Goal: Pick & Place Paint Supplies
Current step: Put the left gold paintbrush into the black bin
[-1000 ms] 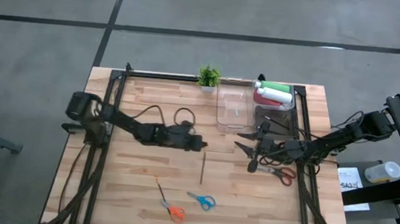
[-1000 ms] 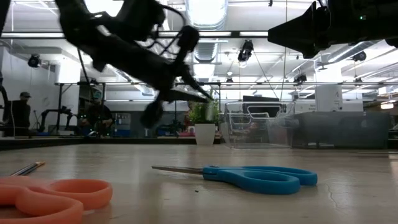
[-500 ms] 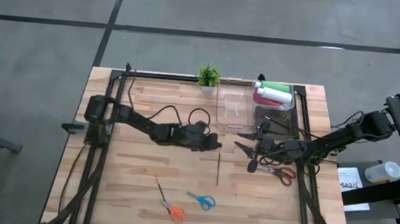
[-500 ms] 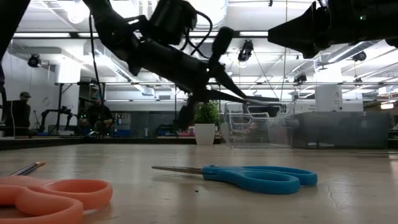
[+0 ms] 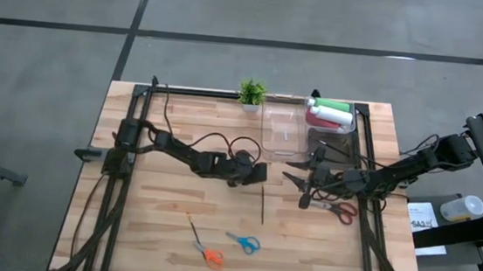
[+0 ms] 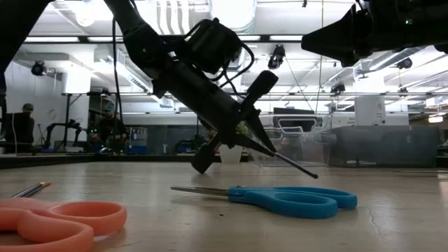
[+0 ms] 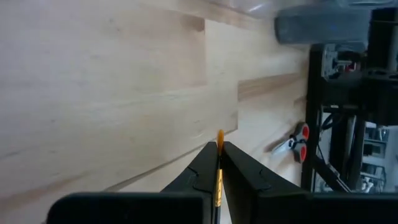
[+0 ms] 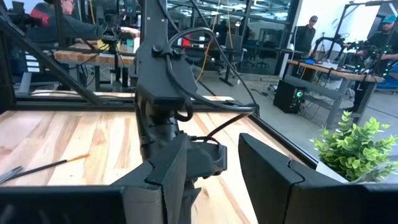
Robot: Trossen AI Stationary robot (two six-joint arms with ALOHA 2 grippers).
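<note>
Wooden desk (image 5: 163, 225) under workshop lights, my left hand (image 5: 260, 177) mid-desk pinched tight on a thin dark brush (image 5: 263, 204) (tip slanting toward the boards), my right hand (image 5: 300, 185) half-spread, holding nothing, beside the clear bin (image 5: 282, 132).

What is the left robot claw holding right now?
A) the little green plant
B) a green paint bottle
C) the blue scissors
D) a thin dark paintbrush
D. The left claw is pinched shut on a thin dark paintbrush, whose far end slants down toward the table, while the blue scissors lie flat on the wood and the little green plant stands at the far edge.
</note>
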